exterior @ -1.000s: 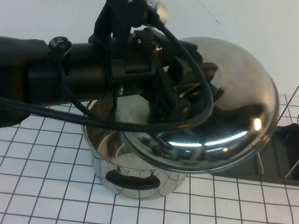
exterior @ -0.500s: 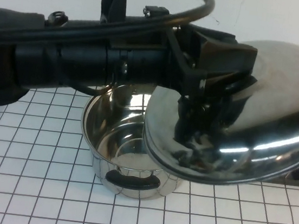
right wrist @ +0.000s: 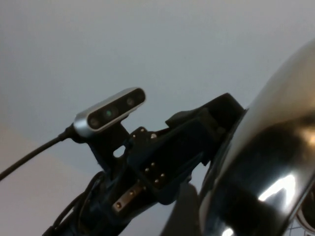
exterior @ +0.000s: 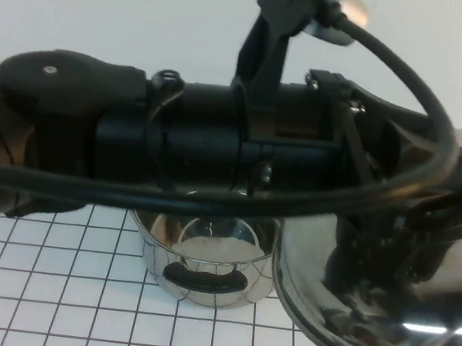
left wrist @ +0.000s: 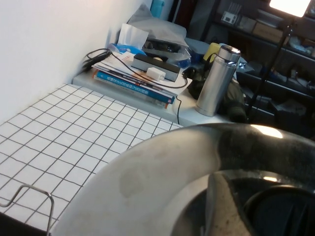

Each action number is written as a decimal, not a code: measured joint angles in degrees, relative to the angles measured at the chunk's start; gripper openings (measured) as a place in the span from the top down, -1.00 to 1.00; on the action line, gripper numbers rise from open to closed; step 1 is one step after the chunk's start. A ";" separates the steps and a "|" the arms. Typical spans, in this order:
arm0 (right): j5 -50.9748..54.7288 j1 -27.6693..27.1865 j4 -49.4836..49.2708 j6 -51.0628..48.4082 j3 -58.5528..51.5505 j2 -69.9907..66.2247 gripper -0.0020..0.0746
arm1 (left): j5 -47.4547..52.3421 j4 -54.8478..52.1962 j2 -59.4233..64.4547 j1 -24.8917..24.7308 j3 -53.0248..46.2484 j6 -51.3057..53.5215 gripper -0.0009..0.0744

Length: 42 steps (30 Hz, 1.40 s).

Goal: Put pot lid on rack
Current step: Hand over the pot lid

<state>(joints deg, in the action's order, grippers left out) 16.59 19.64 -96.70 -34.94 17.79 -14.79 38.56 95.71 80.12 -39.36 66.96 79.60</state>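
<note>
The left gripper (exterior: 394, 214) grips the pot lid (exterior: 381, 326) by its middle, up over the table past the pot (exterior: 203, 262); the lid looks shiny, hard and slippery, so the knob seems safest, and the right gripper is out of sight.

L gripper (exterior: 427, 222) carried pot lid (exterior: 382, 318) rightward — rack now hidden.
</note>
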 joint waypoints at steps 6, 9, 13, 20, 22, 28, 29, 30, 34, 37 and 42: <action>1.05 0.00 -1.21 -1.24 2.55 -5.63 -0.57 | -1.82 0.00 -0.01 -0.85 0.13 0.67 0.12; 1.26 0.00 -1.46 -2.83 4.50 -7.31 -0.46 | -2.01 0.00 -0.01 -0.85 0.13 0.90 0.12; 1.48 0.00 -1.48 -5.30 6.01 -9.94 -0.15 | -2.10 0.11 -0.01 -0.85 0.24 1.15 0.12; 4.94 0.00 -3.39 -13.22 6.51 -13.48 0.34 | -3.46 0.45 -0.01 -0.85 0.50 3.48 0.12; 5.76 0.00 -3.47 -16.16 6.59 -14.38 0.44 | -3.83 0.45 0.13 -0.85 0.50 3.74 0.07; 4.65 0.12 -1.72 -23.15 6.33 -16.66 0.87 | -2.52 0.70 0.54 -0.97 0.57 2.90 -0.49; 3.73 0.12 -1.63 -24.50 6.33 -16.94 0.89 | -2.40 0.70 0.54 -1.06 0.62 2.84 -0.55; 2.72 0.12 -1.63 -25.63 6.33 -16.93 0.90 | -2.40 0.70 0.54 -1.06 0.62 2.67 -0.59; -2.06 0.12 -1.63 -30.86 7.26 -16.93 0.90 | -2.91 -3.55 0.54 -1.06 0.62 0.88 -0.56; -5.59 0.12 -1.73 -33.85 9.69 -17.37 0.90 | -3.58 -10.07 -0.03 -1.06 0.62 -3.12 -0.29; -7.61 0.12 -1.86 -36.85 15.84 -22.14 0.90 | -3.54 -22.82 -2.23 -1.06 0.62 -11.15 0.61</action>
<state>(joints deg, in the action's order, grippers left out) 8.97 19.76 -98.56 -71.78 33.63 -36.93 35.02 72.89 77.89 -40.41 67.58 68.45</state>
